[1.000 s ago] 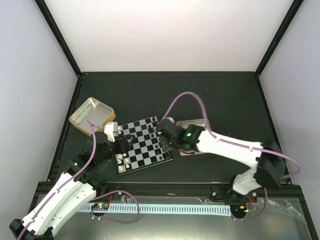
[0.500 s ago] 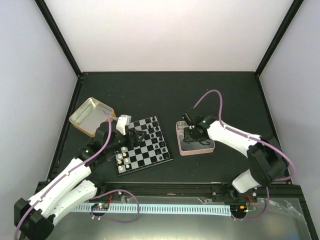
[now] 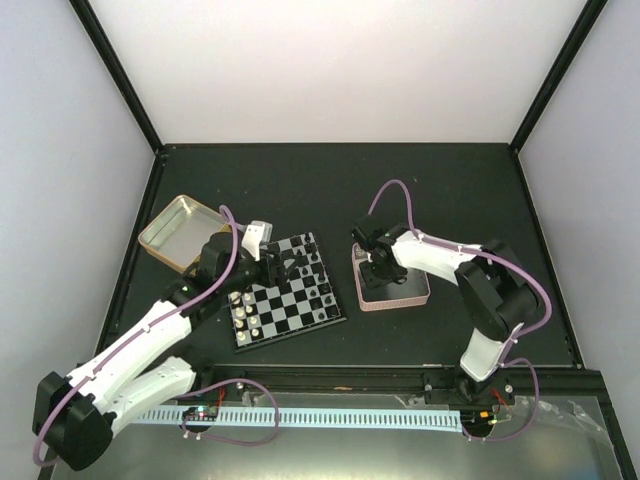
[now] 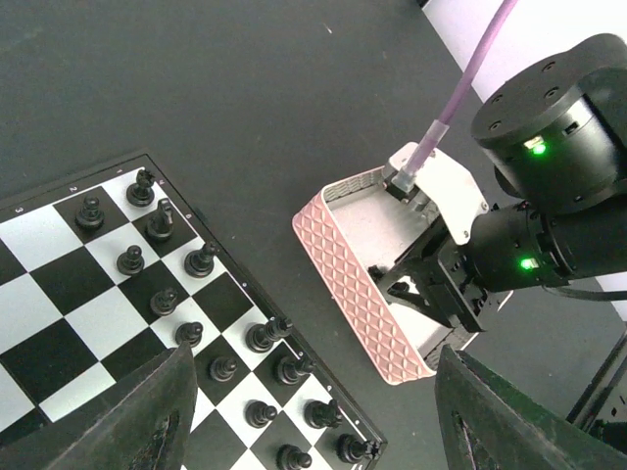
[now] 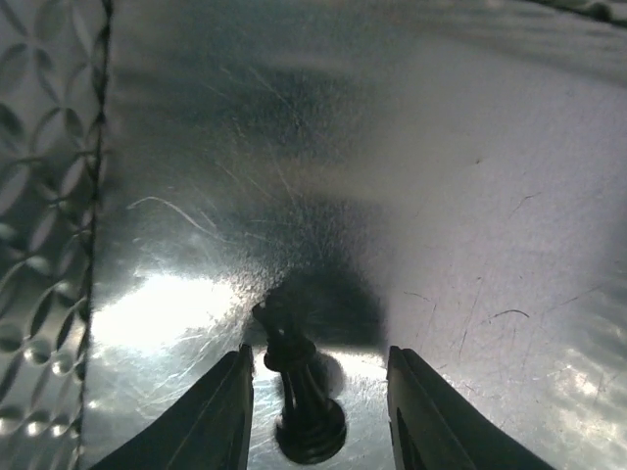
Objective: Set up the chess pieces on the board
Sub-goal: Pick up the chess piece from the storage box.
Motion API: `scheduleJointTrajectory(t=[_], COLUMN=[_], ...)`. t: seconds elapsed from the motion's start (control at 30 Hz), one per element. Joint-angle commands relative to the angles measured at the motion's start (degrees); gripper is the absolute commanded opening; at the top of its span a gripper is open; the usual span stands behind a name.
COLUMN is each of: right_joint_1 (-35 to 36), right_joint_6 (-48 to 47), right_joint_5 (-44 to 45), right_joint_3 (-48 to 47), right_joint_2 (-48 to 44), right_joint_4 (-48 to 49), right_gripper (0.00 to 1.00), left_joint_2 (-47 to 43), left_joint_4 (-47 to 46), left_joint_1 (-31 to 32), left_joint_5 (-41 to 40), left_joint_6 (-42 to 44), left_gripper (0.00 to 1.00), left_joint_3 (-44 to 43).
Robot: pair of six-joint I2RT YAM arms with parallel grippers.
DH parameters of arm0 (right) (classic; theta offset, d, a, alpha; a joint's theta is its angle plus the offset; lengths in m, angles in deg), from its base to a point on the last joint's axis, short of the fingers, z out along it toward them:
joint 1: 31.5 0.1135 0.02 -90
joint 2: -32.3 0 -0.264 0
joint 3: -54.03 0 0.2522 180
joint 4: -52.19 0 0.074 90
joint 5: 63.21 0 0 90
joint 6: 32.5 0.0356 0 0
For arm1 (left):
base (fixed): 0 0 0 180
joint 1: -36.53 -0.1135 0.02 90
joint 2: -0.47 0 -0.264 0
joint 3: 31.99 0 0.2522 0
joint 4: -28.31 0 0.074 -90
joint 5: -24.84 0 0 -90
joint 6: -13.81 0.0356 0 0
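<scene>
Where the right pincer (image 5: 315, 367) hangs: down inside the square pink-rimmed metal tin (image 3: 397, 303). Its two fingers stand a little apart on either side of one glossy black chess piece (image 5: 299, 397) on the scratched silver floor. Nothing is clamped; I judge the fingers are lined up to close on it.
Left pincer (image 4: 315, 357): spread wide and empty, hovering over the far part of the small flat black-and-pale checked board (image 4: 69, 294), likely idle while the other arm fetches.
Board: flat on the dark surface (image 3: 420, 190) between the two tins and turned a little askew, so either arm can reach it.
Black pieces on the board (image 4: 263, 336): upright in two rows along the side nearest the pink-rimmed tin, which suits a starting line-up.
Cream-white pieces (image 3: 246, 318): a few stand along the opposite side, towards the left arm.
Gold square metal tin (image 3: 183, 232): open, just off the board's far-left corner, handy to the left arm.
Step in hand: by my reading, lifting the last stray black figure out of the tin to fill a gap in its rows.
Hard to make out: whether the piece in the tin stands or lies tipped, and which figure it is. The left arm covers the board's far-left squares, so I cannot count the white pieces. What the gold tin holds is too small to tell.
</scene>
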Motion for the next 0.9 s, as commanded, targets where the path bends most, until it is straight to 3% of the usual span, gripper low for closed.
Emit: scheduleJointTrajectory(t=[0.0, 0.23, 0.4, 0.5, 0.87], right_joint_1=[-0.1, -0.1, -0.1, -0.1, -0.1], right_joint_6=[-2.0, -0.6, 1.2, 1.4, 3.0], right_joint_5=[1.2, 1.0, -0.2, -2.0, 1.5], right_joint_3=[-1.0, 0.4, 2.4, 4.1, 4.7], right_joint_2=[1.6, 2.4, 0.5, -0.8, -1.9], right_joint_4=[-0.8, 0.4, 0.3, 1.4, 3.5], right_gripper=[0.38, 0.31, 0.40, 0.39, 0.11], left_joint_2=[1.4, 2.8, 2.3, 2.1, 2.0], left_joint_4=[-2.2, -1.9, -1.6, -1.6, -2.1], left_joint_1=[-0.3, -0.3, -0.3, -0.3, -0.3], left_joint_5=[0.1, 0.3, 0.3, 0.3, 1.2], left_joint_6=[1.4, 1.6, 1.4, 1.2, -0.8], left_gripper=[0.68, 0.68, 0.68, 0.68, 0.69], left_joint_3=[-3.1, -4.0, -3.8, -3.6, -3.9])
